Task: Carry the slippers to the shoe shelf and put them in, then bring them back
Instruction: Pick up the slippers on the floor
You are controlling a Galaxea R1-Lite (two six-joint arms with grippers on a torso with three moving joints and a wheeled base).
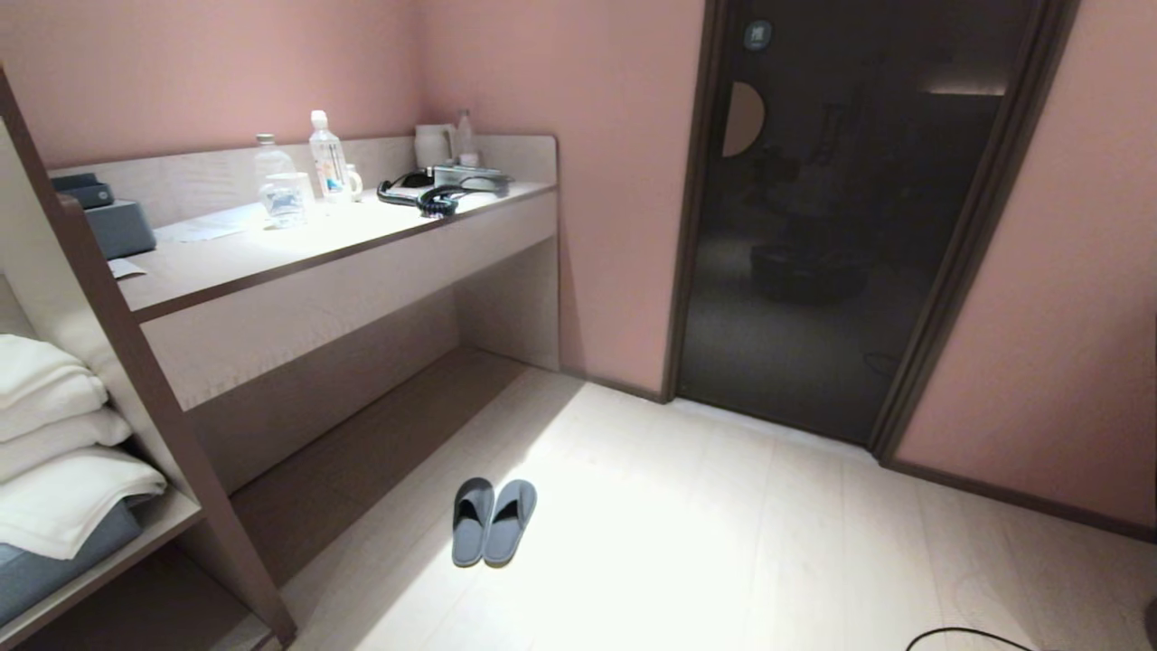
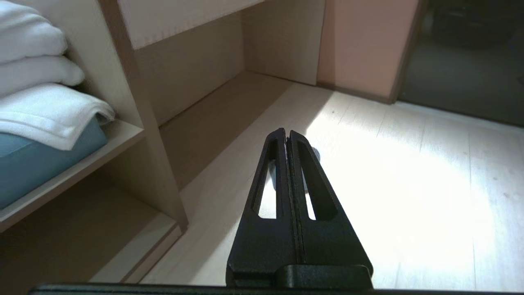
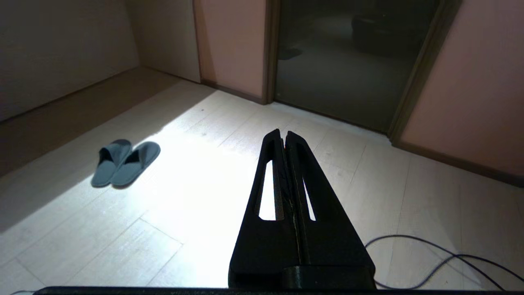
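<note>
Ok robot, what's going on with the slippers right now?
Left gripper shut, empty. Right gripper shut, empty. Slippers side by side on floor, untouched. Black cable on floor nearby.

The right gripper [image 3: 285, 133] hangs above the pale plank floor [image 3: 204, 205], its black fingers [image 3: 273, 172] pressed together and holding nothing. The slippers [image 3: 125, 162] lie side by side on the floor, touching, well apart from it. A dark cable [image 3: 434, 254] trails near a dark glass door [image 3: 348, 57].
</note>
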